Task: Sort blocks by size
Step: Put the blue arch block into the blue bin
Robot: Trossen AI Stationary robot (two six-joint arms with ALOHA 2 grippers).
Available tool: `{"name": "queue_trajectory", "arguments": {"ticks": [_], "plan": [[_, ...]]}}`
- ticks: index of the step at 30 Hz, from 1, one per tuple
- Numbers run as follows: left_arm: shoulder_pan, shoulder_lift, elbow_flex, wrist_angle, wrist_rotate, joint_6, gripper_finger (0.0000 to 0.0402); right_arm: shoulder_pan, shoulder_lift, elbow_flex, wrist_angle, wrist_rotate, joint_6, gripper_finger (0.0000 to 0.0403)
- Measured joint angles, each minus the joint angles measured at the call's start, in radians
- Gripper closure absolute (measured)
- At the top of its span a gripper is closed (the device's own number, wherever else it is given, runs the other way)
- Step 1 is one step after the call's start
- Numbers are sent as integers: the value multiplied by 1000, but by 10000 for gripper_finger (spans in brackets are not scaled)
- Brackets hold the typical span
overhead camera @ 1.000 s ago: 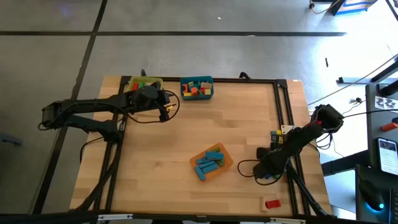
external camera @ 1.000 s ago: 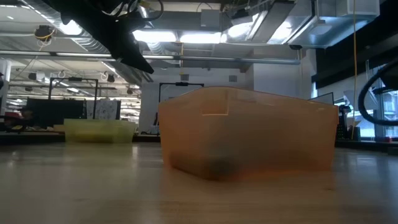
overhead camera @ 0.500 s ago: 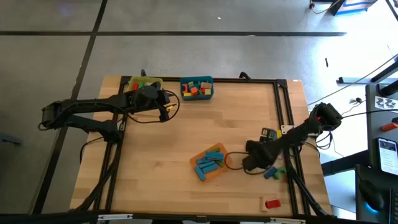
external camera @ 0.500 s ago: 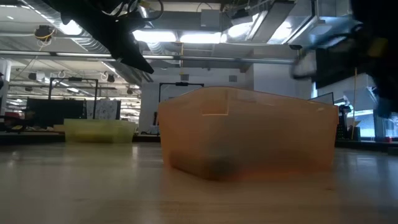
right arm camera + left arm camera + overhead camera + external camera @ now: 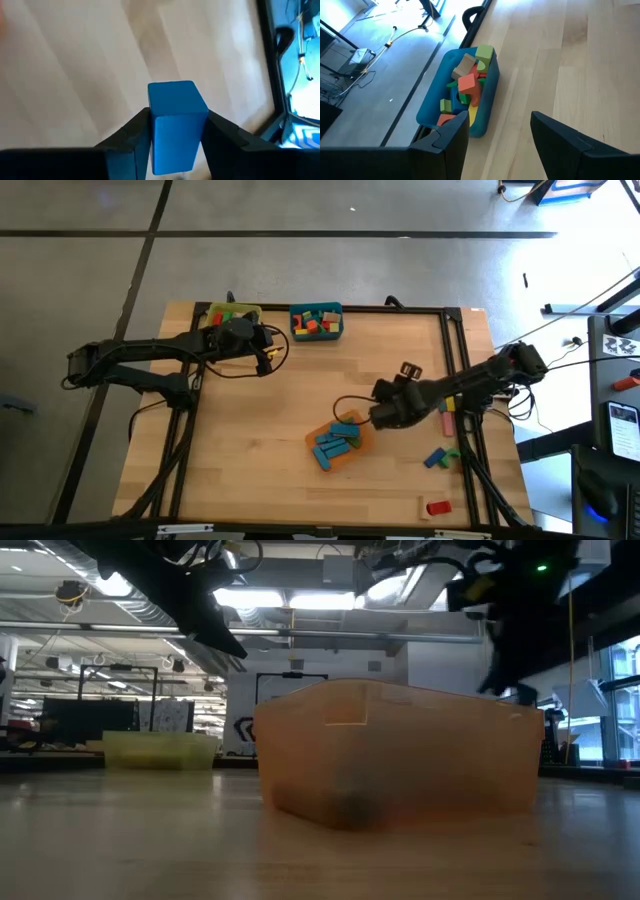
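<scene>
The right gripper, clamping a blue block, has swung from the table edge to beside the orange bin. Three bins. The left gripper hangs part open.

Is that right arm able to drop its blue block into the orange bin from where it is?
Probably yes: the right tool, shut on the blue block, hangs beside the open-topped orange bin, with nothing between them.

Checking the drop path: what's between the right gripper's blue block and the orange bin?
High view: nothing; the right gripper holds the blue block right beside the orange bin.
</scene>
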Motion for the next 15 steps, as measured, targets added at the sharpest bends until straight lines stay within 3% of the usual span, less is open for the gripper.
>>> {"name": "queue_trajectory", "arguments": {"ticks": [6, 15], "plan": [[0, 0, 0, 0, 0, 0, 205, -71, 0, 0, 168, 99, -53, 257], [0, 0, 0, 1, 0, 5, 205, -169, 0, 0, 510, 135, -172, 257]]}}
